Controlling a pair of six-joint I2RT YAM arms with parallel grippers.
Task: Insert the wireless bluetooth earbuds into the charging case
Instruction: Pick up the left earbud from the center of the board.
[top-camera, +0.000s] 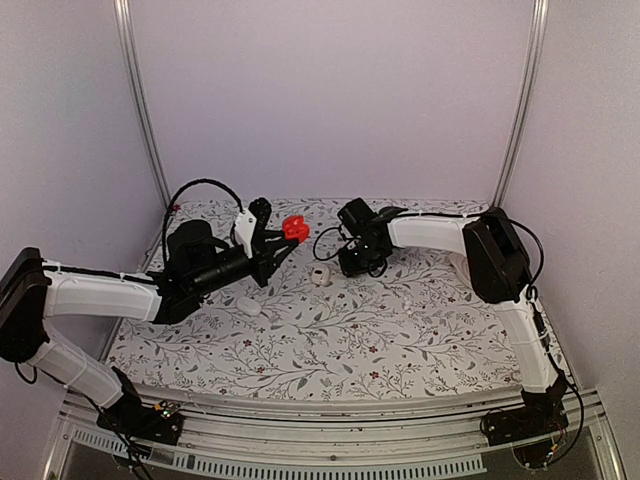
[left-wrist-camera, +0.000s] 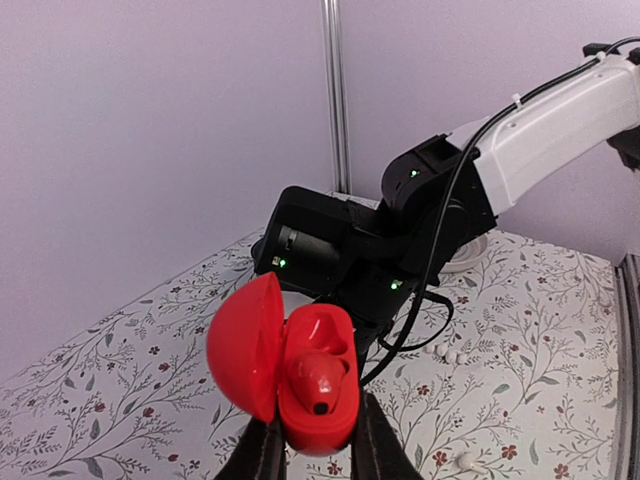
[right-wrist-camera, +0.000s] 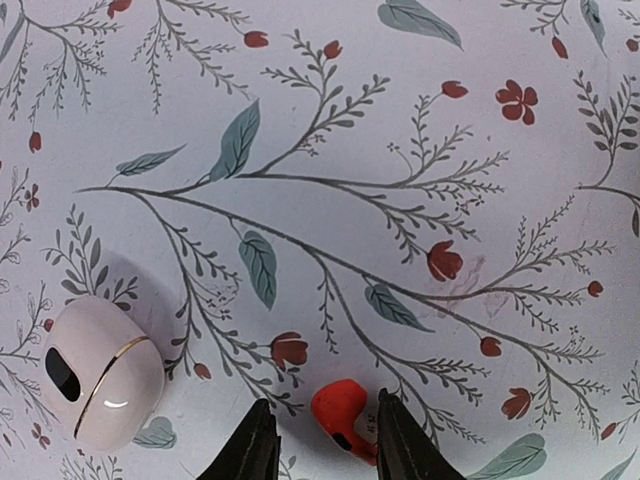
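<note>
Left hand (left-wrist-camera: 318, 445) grips open red case (left-wrist-camera: 250, 345); only right wrist shows right hand (right-wrist-camera: 322, 425) narrow around earbud (right-wrist-camera: 342, 408).

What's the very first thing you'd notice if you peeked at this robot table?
The bright red charging case pops out first: it hangs open in the left arm's jaws, lifted off the table, with one red earbud tucked inside. Next is a second red earbud between the right arm's jaws. A cream-white case lies beside it on the flowery table.
</note>
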